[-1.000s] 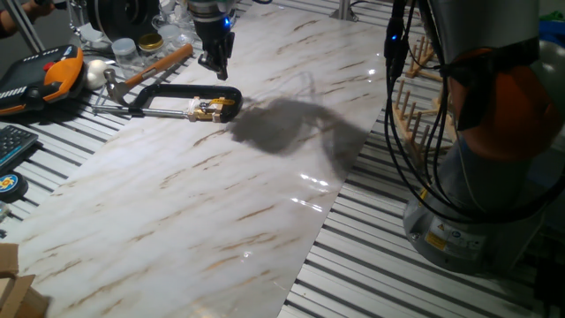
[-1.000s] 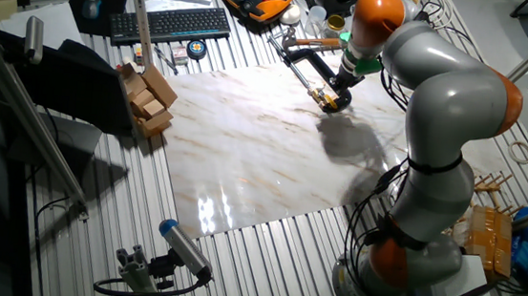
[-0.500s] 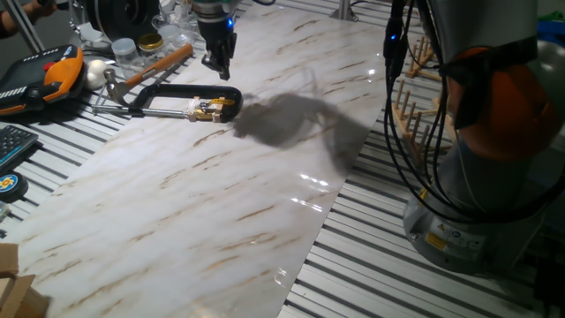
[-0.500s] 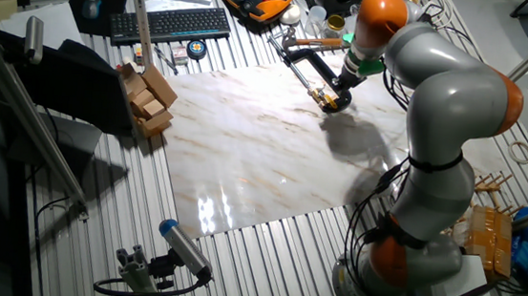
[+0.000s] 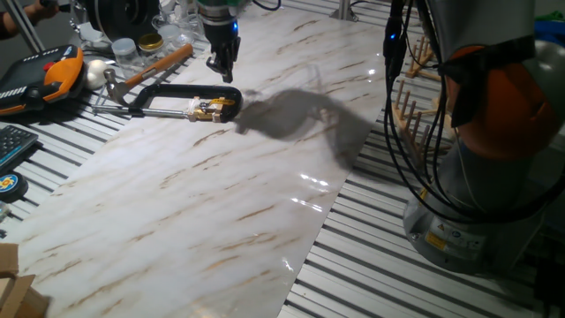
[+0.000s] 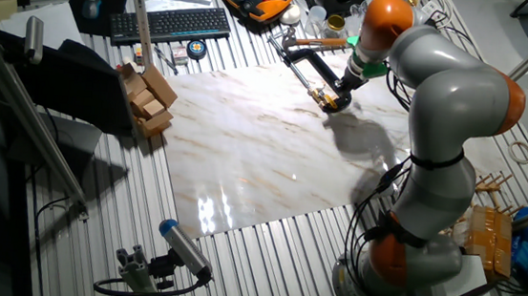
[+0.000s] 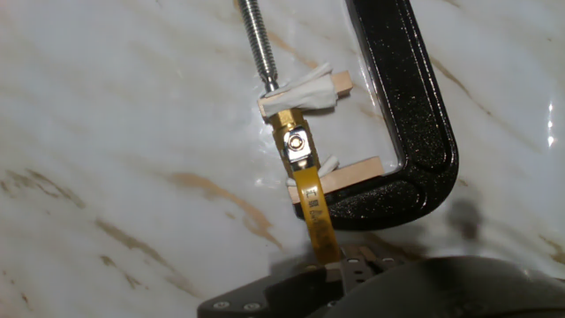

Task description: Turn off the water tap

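Note:
The water tap is a small brass valve (image 7: 297, 141) with a yellow lever (image 7: 313, 208). It is held between two wood shims in the jaw of a black C-clamp (image 7: 415, 115) that lies on the marble board. The clamp (image 5: 177, 91) and the tap (image 5: 208, 109) show at the board's far left, and again in the other fixed view (image 6: 326, 99). My gripper (image 5: 222, 71) points down just behind the clamp's curved end, its fingers close together. In the hand view the gripper (image 7: 357, 262) sits at the lever's free tip; I cannot tell whether they touch.
A wooden-handled hammer (image 5: 150, 66), jars (image 5: 137, 46) and an orange teach pendant (image 5: 53, 75) lie just beyond the clamp. A wooden peg rack (image 5: 419, 97) stands at the board's right. A keyboard (image 6: 170, 22) and wooden blocks (image 6: 148, 100) sit off the board.
My gripper has shifted slightly to the right along the clamp's curved end, and its shadow on the board moved right with it. The clamp and tap have not moved.

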Robot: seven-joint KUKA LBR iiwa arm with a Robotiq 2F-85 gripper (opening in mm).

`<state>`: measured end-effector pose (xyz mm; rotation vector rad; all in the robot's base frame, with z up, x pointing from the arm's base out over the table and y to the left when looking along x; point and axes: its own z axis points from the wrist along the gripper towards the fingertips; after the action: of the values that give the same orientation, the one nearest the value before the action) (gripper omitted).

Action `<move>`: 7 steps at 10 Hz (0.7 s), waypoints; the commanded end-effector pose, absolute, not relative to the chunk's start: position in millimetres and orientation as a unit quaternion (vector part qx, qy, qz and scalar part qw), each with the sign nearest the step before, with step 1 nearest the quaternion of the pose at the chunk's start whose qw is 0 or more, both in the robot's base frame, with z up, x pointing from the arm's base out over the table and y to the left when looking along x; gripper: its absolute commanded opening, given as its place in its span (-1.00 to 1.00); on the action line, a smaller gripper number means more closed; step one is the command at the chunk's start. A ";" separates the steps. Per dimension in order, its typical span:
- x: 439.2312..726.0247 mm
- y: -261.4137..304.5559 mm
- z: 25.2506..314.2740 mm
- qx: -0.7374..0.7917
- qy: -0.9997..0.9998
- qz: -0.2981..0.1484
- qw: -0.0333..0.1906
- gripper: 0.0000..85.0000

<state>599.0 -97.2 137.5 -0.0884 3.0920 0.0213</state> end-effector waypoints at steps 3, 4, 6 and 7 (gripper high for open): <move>598.5 -99.6 131.6 -0.028 0.999 0.009 0.025 -1.00; 597.8 -101.9 129.7 -0.028 0.999 0.010 0.024 -1.00; 597.6 -105.2 125.5 -0.028 0.999 0.013 0.025 -1.00; 597.8 -106.2 123.6 -0.029 0.999 0.013 0.026 -1.00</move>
<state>598.0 -106.1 123.2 -0.0899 3.0883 0.0404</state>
